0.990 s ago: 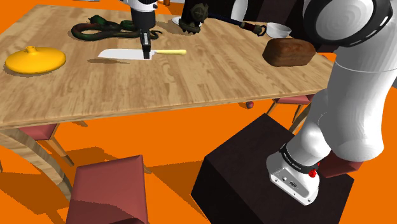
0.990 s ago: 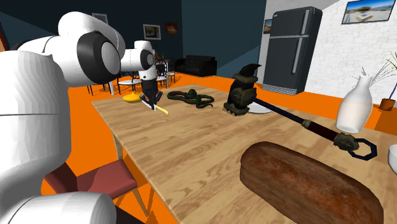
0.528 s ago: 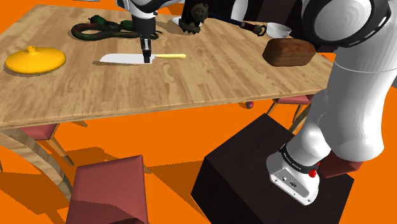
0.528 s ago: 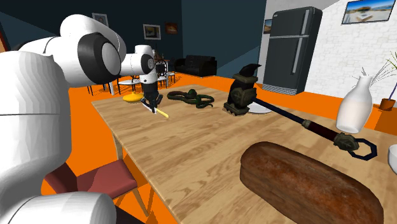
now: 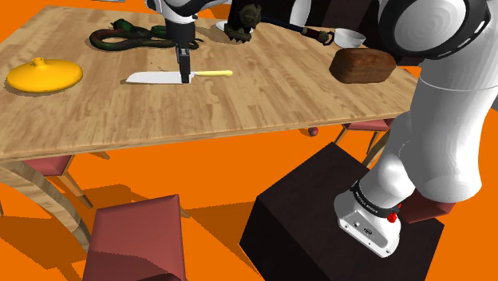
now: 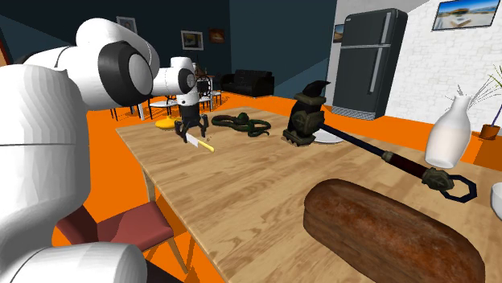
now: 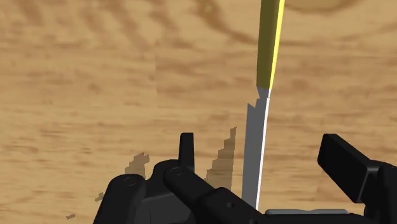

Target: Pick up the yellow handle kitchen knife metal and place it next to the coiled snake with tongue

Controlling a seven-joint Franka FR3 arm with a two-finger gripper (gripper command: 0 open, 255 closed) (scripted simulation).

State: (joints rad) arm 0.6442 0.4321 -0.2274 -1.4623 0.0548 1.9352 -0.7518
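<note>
The knife (image 5: 152, 77), pale blade and yellow handle (image 5: 212, 73), lies on the wooden table (image 5: 263, 104), a short way in front of the dark green coiled snake (image 5: 128, 36). My gripper (image 5: 185, 74) stands straight above the knife where blade meets handle, and it is open. In the second exterior view the gripper (image 6: 191, 129) has its fingers spread on either side of the knife (image 6: 199, 143), with the snake (image 6: 241, 123) just beyond. In the wrist view the blade (image 7: 256, 149) runs between the gripper's (image 7: 267, 159) fingers, and neither finger touches it.
A yellow domed lid (image 5: 45, 76) sits near the table's left end. A brown loaf (image 5: 363, 65), a white bowl (image 5: 349, 37) and a dark figurine (image 5: 243, 20) stand toward the right and back. A red chair (image 5: 136, 239) and the dark stand (image 5: 319, 215) are in front.
The gripper lowered the knife onto the table, then its fingers opened and let the knife go.
</note>
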